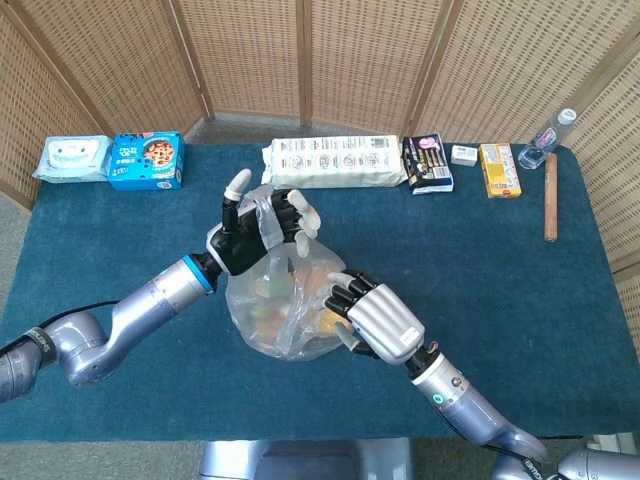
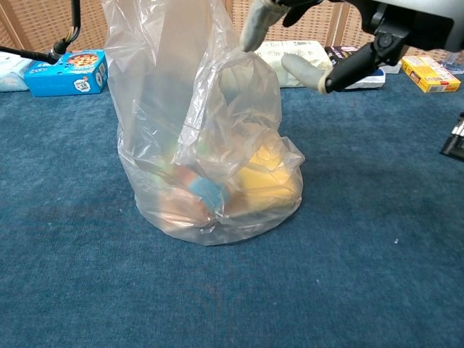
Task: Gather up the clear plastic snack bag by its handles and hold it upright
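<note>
The clear plastic snack bag (image 1: 280, 305) stands upright mid-table with yellow and orange snacks inside; in the chest view the bag (image 2: 210, 152) fills the centre. My left hand (image 1: 256, 230) grips one handle (image 1: 262, 205) and holds it raised above the bag. My right hand (image 1: 368, 315) is at the bag's right side, fingers spread and holding nothing. Its fingertips (image 2: 254, 30) reach the loose second handle loop (image 2: 243, 72) in the chest view. The left hand itself is out of the chest view.
Along the far edge lie a wipes pack (image 1: 72, 157), a blue cookie box (image 1: 147, 160), a long white package (image 1: 335, 162), a dark snack pack (image 1: 427, 163), a yellow box (image 1: 498, 169), a bottle (image 1: 548, 140) and a wooden stick (image 1: 550, 195). Wicker screens stand behind.
</note>
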